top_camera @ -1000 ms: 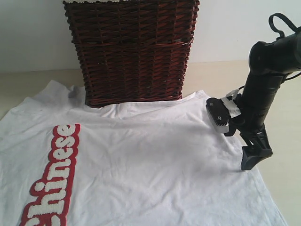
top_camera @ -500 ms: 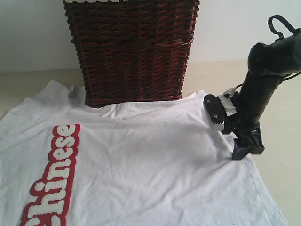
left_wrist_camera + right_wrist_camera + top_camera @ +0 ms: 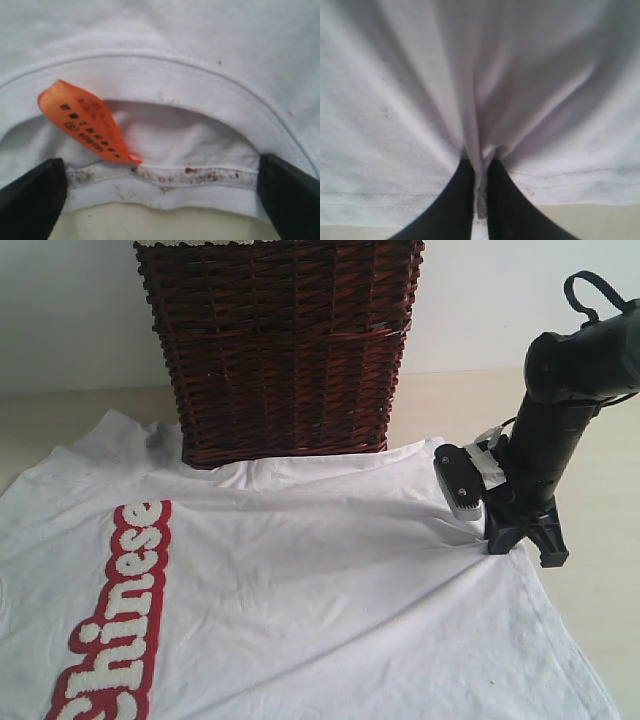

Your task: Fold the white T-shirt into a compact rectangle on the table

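Right of the wicker basket [image 3: 280,350], the right gripper [image 3: 515,540] is clamped on a fold of the white T-shirt [image 3: 300,580] at its edge, while the left gripper [image 3: 161,197] gapes wide astride the collar [image 3: 165,75].

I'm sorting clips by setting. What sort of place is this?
Probably a robot test bench staged for laundry folding, not a lived-in home: a white T-shirt spread on a pale table, a dark wicker basket against a plain wall, and a black robot arm at the shirt's edge.
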Robot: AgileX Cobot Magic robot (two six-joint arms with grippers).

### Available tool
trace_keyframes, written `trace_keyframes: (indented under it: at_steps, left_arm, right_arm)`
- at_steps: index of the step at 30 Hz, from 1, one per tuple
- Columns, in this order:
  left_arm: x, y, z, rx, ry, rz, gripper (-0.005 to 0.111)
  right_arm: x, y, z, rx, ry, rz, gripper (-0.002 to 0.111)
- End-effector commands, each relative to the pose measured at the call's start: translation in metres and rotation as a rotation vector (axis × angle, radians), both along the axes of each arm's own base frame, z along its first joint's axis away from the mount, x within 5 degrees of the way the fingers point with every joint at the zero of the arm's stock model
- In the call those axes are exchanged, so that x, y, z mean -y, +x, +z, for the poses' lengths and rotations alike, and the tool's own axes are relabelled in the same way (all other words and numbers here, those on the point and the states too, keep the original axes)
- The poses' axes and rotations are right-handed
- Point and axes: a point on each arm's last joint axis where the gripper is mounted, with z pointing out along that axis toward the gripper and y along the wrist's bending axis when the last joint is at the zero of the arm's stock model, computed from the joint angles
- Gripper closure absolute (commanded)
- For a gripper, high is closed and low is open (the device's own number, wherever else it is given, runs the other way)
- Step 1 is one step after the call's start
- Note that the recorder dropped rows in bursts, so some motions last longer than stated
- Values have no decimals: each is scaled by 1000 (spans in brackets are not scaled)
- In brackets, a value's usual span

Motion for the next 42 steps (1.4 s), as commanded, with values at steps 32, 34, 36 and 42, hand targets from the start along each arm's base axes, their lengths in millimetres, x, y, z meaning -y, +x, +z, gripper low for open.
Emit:
trace_keyframes:
  at_steps: [32,34,36,42]
  left_arm:
    - [-1,0,-9,21,8,-3,1]
    - [-1,0,-9,21,8,-3,1]
    - [-1,0,-9,21,8,-3,1]
    - [-1,0,-9,21,8,-3,1]
  right_arm:
    - [2,2,0,22,-15,10,108]
    - [1,2,0,18,-14,9,108]
    - [-1,2,0,16,12,-13,108]
    - [-1,2,0,23,16,-13,108]
